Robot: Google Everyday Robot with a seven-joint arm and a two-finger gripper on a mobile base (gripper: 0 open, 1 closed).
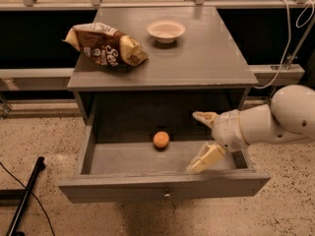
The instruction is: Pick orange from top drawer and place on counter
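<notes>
The orange point(161, 139) lies on the floor of the open top drawer point(162, 186), about the middle. My gripper point(198, 141) is open over the right part of the drawer, its two cream fingers spread wide and pointing left. It is to the right of the orange and does not touch it. The white arm reaches in from the right. The grey counter point(197, 58) tops the cabinet above the drawer.
A brown-and-yellow chip bag point(106, 45) lies on the counter's left. A white bowl point(166, 31) stands at the counter's back middle. A black bar point(24, 193) lies on the speckled floor at the lower left. Cables hang at the right.
</notes>
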